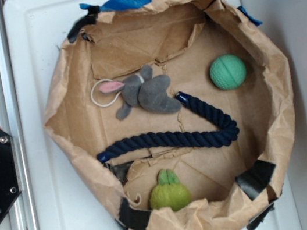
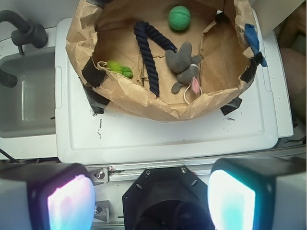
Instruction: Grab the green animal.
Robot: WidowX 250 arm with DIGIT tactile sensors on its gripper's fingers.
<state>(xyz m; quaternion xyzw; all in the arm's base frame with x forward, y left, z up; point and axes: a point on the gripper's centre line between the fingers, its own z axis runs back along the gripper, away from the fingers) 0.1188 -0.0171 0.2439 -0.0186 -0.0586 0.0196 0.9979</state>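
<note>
The gripper (image 2: 151,199) hangs wide open, empty, well back from the paper nest (image 2: 144,103) on the white surface (image 2: 168,134) — inside, the green animal (image 2: 120,69) lies against the wall, beside the rope (image 2: 148,55).

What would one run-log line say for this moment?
target: lime-green fuzzy plush animal in brown paper-lined basket, beside dark-blue rope | fingers: open, far away | grasp: not started
</note>
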